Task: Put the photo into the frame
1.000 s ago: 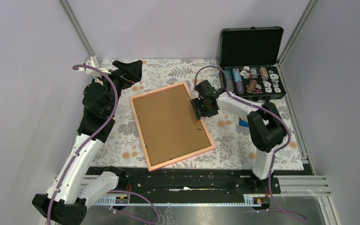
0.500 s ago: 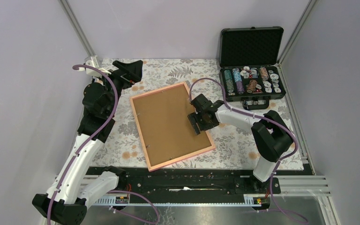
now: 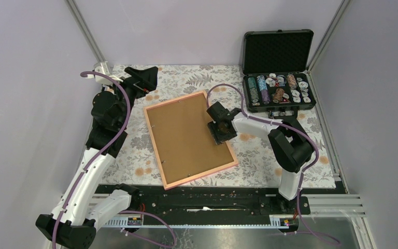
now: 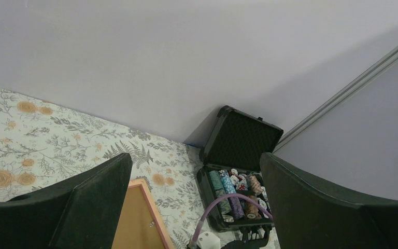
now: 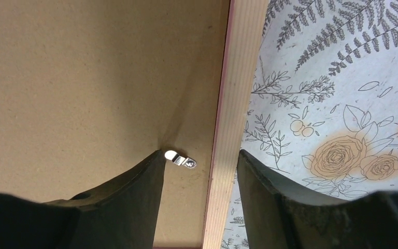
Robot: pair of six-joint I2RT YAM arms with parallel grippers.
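Frame (image 3: 202,175) lies face-down mid-table w/ the brown backing board (image 3: 186,137) seated in it. Photo isn't visible, so you can't tell if it's under the board.

Risk: your right gripper (image 5: 201,155) straddles the metal tab (image 5: 181,160) and the frame's rail, jaws apart, nothing pinched. Its inner finger sits right at the tab's tip. Push off-line and it likely slips past the tab, scrapes the board, or shoves the whole frame across the floral cloth (image 3: 249,155), since nothing pins the frame down.

Right arm reaches in low over the frame's right edge, wrist tipped down. Left gripper (image 4: 196,155) is spread wide and empty, held high by the back-left corner, looking toward the chip case (image 4: 238,140).
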